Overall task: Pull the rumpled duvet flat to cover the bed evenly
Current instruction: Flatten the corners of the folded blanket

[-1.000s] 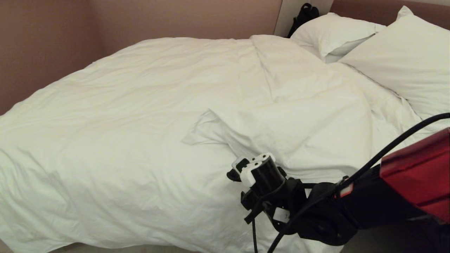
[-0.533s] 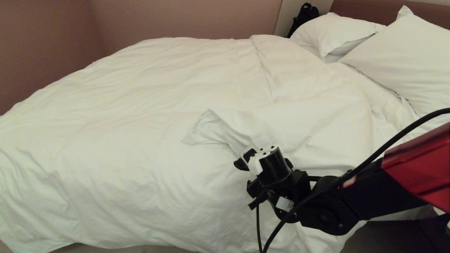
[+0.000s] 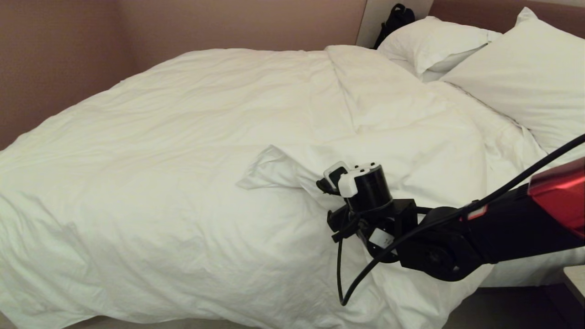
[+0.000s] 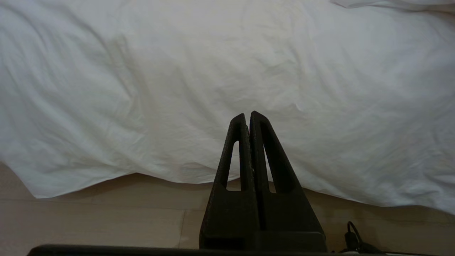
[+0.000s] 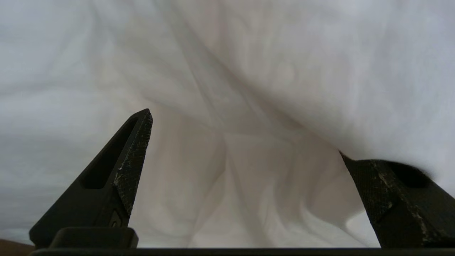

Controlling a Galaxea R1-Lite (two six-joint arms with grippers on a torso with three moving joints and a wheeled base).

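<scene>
The puffy white duvet lies wrinkled over most of the bed, with a corner flap folded back on top near the middle. My right gripper reaches in from the right and sits just right of that flap, low against the cloth. Seen from the right wrist, the right gripper is open wide with creased duvet between the fingers; a fold drapes over one fingertip. My left gripper is shut and empty, parked above the floor by the duvet's hanging edge.
Two white pillows rest at the head of the bed on the right. A black bag leans behind them. A brown wall runs along the far side. Light floor shows below the duvet's edge.
My right arm has moved farther over the bed, up toward the folded flap, with its gripper still open. The duvet and the left arm have not moved.
</scene>
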